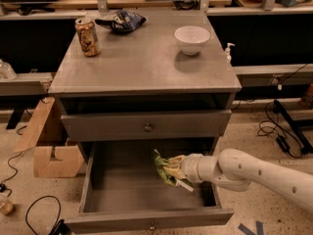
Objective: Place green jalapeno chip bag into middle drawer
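The green jalapeno chip bag [164, 169] is a small crumpled light-green foil bag, held inside the open middle drawer [146, 220], above its floor at the right of centre. My gripper [175, 171] reaches in from the right on a white arm and is shut on the bag. The drawer is pulled far out, with tall grey side walls and a small knob on its front.
A shallower grey drawer [146, 126] sits closed above. On the cabinet top [142, 62] stand a drink can [88, 36], a dark blue-black snack bag [121, 20] and a white bowl [191, 38]. A cardboard piece [46, 146] and cables lie on the floor at left.
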### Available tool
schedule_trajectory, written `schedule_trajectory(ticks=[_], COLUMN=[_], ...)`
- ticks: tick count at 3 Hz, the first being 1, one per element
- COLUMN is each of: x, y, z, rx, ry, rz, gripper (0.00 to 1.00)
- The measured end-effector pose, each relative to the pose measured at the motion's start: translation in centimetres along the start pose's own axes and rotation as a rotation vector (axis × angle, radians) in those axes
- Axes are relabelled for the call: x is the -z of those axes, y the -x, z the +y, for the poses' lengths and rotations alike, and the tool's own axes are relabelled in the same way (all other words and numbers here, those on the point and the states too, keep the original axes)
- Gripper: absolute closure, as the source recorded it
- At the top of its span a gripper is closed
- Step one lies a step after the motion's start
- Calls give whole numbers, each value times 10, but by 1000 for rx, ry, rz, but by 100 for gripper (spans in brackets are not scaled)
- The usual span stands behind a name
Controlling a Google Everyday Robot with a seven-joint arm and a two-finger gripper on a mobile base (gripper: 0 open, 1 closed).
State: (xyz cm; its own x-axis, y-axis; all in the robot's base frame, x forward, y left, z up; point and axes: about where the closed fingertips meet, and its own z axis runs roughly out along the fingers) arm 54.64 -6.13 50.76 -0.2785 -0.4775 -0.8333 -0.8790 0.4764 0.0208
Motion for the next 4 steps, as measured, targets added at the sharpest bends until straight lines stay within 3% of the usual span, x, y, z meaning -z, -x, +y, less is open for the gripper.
schedule_trajectory(ticks=[1,2,4], x=[-31,-53,-56], y=[-3,-11,-11], z=[0,6,9], rx=[-28,-66,-66], ry=[16,34,41], rz=[-19,-43,-43], gripper=[100,82,35])
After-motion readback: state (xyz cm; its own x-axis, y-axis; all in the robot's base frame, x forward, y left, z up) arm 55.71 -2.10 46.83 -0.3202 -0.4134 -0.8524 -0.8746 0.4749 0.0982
